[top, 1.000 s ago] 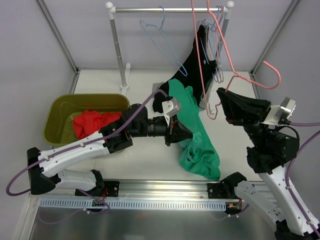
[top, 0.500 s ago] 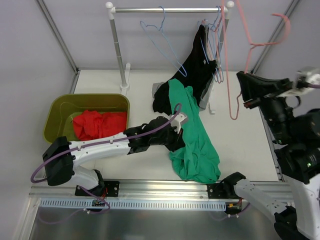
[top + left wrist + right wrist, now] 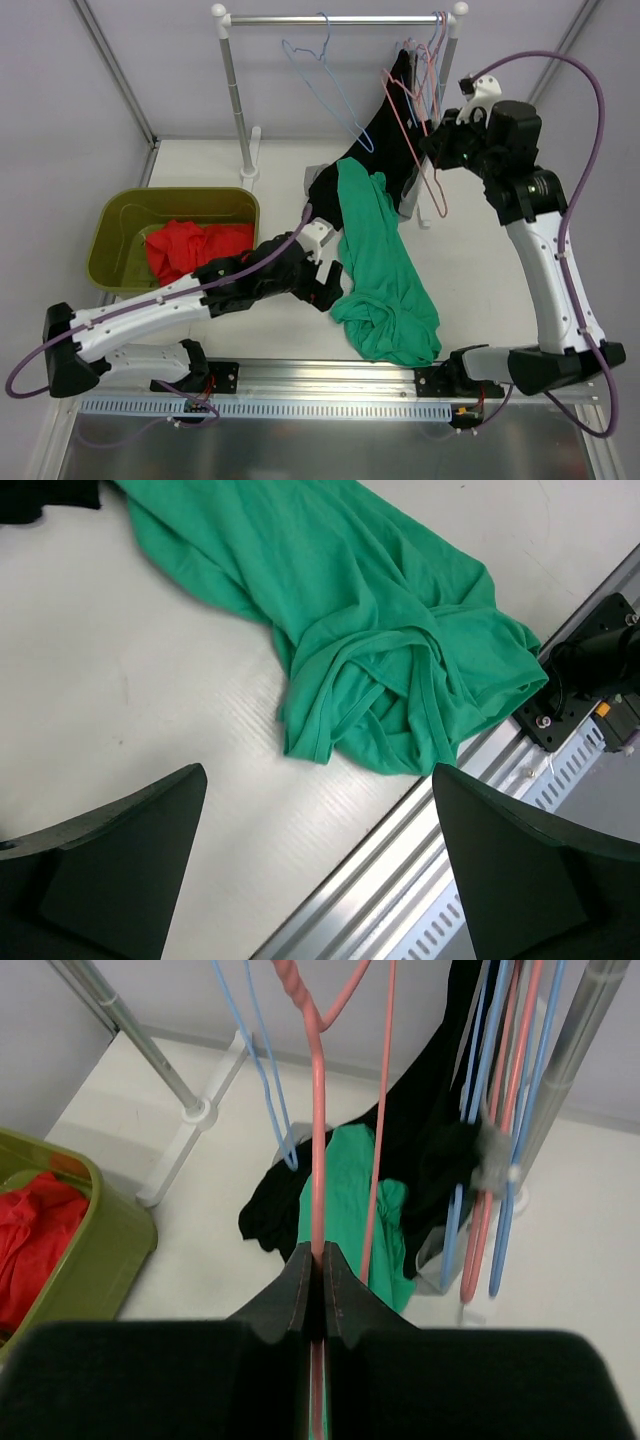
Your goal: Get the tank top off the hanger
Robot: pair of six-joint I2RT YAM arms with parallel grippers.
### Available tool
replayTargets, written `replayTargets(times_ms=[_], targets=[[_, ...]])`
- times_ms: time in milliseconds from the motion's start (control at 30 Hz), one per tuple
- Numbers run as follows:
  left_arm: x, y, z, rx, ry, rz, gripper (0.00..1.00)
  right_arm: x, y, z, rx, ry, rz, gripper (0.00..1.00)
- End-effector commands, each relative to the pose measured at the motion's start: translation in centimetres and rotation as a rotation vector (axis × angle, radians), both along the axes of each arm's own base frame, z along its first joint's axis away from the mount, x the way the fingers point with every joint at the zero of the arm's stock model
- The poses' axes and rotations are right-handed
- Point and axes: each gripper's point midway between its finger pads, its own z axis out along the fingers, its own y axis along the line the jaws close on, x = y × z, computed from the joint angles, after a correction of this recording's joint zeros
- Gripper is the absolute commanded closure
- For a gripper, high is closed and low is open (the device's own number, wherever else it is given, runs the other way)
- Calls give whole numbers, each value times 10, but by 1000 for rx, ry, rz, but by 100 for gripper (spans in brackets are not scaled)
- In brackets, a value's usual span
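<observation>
The green tank top (image 3: 385,270) lies crumpled on the white table, off the hanger; it also shows in the left wrist view (image 3: 390,630) and in the right wrist view (image 3: 345,1190). My left gripper (image 3: 325,285) hovers just left of it, jaws wide open and empty (image 3: 318,772). The bare pink hanger (image 3: 317,1140) is pinched in my right gripper (image 3: 318,1255), which is shut on its wire. In the top view that gripper (image 3: 432,150) holds the hanger (image 3: 409,140) up beside the rack's right end.
A clothes rack (image 3: 330,18) stands at the back with a blue hanger (image 3: 325,80), several more hangers (image 3: 435,60) and a black garment (image 3: 385,130) trailing onto the table. An olive bin (image 3: 120,215) holds red cloth (image 3: 190,245) at left. A metal rail (image 3: 330,375) runs along the front edge.
My left gripper opened, let go of the green tank top and drew back left. The right arm swung the pink hanger in toward the rack's right end.
</observation>
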Motion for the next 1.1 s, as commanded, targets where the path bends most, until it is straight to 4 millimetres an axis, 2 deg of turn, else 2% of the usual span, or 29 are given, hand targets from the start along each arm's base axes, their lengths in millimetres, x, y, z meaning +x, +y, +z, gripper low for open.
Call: replayTargets(times_ms=[0, 33, 67, 100, 133, 167, 200, 267, 333, 367, 400, 467, 500, 633, 733, 867, 1067], targets=[[-12, 45, -11, 85, 20, 58, 1, 22, 5, 45, 6, -123, 37, 100], [-18, 51, -4, 45, 26, 66, 1, 28, 8, 61, 12, -154, 47, 100], [-23, 57, -12, 52, 43, 63, 1, 50, 13, 49, 9, -118, 51, 100], [-27, 59, -11, 34, 53, 55, 1, 59, 18, 49, 19, -110, 60, 100], [-30, 63, -6, 3, 50, 58, 1, 64, 21, 68, 39, -148, 67, 100], [-33, 67, -12, 8, 56, 59, 1, 73, 26, 68, 61, -138, 73, 100], [-34, 69, -12, 5, 55, 61, 1, 91, 37, 53, 72, -97, 102, 100], [-36, 73, -12, -2, 55, 59, 1, 111, 53, 57, 118, -92, 146, 100], [-41, 72, -10, -18, 61, 35, 1, 123, 62, 61, 131, -111, 167, 100], [-42, 71, -9, -21, 61, 27, 1, 126, 70, 69, 138, -139, 188, 100], [-43, 71, -8, -26, 63, 24, 1, 138, 77, 61, 142, -139, 198, 100], [-41, 72, -10, -20, 58, 32, 1, 151, 88, 54, 161, -142, 215, 100], [-40, 72, -10, -16, 57, 35, 1, 150, 92, 54, 162, -141, 223, 100], [-40, 71, -15, -5, 69, 41, 1, 162, 111, 28, 117, -127, 238, 100], [-41, 72, -18, 1, 79, 46, 1, 163, 125, 16, 95, -111, 226, 100], [-41, 72, -20, 1, 83, 53, 1, 159, 151, 10, 66, -122, 196, 100], [-43, 74, -19, -15, 87, 57, 1, 167, 171, 4, 138, -104, 138, 100]])
